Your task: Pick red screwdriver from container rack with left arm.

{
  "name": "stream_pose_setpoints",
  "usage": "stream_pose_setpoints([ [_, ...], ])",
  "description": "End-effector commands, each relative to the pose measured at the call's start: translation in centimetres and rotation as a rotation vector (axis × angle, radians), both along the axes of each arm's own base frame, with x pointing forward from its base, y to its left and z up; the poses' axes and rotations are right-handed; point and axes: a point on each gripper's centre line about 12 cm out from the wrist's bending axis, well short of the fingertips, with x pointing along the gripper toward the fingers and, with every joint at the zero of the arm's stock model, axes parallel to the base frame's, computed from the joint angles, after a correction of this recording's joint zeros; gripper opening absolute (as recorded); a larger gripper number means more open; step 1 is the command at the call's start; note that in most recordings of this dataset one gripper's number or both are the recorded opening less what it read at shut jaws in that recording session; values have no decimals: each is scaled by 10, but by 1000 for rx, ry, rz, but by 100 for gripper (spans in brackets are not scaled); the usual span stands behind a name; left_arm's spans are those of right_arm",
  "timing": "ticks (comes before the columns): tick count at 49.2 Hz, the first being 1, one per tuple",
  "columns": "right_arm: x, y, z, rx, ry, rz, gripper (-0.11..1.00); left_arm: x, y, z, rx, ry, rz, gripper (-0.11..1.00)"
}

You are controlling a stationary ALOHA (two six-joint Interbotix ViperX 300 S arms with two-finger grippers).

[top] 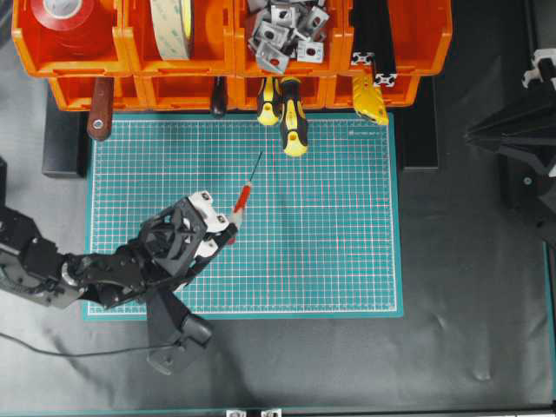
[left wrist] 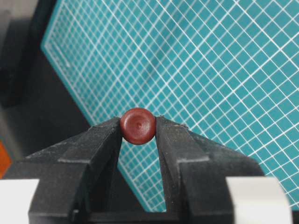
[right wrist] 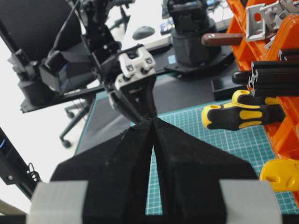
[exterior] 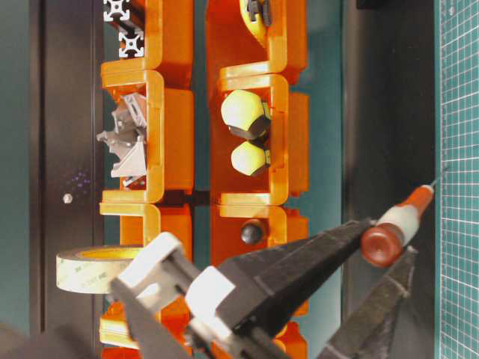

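Note:
The red screwdriver is slim, with a red and white handle and a thin dark shaft pointing toward the container rack. It is out of the orange rack, over the green mat. My left gripper is shut on its handle end. In the left wrist view the red end cap is pinched between the two black fingertips. The table-level view shows the screwdriver between the fingers. My right gripper is shut and empty, at the right edge in the overhead view.
The green cutting mat lies below the rack. Two yellow-and-black screwdrivers, a maroon handle and a black handle stick out of the lower bins. The upper bins hold tape rolls and metal brackets.

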Motion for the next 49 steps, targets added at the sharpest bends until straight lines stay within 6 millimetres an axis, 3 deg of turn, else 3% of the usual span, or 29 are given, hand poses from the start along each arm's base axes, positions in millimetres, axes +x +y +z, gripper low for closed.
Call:
stream_pose_setpoints([
  [1,2,0,5,3,0,-2,0,2,0,5,-28,-22,-12,25],
  [26,2,0,5,1,2,-1,0,3,-4,4,-161,-64,61,25],
  [36,2,0,3,2,16,-3,0,-4,-3,-7,-251,-63,120,26],
  [39,2,0,3,2,16,-3,0,-7,-3,-9,-282,-66,137,34],
  [49,2,0,4,2,9,-3,0,-14,-8,-11,-422,-85,154,79],
])
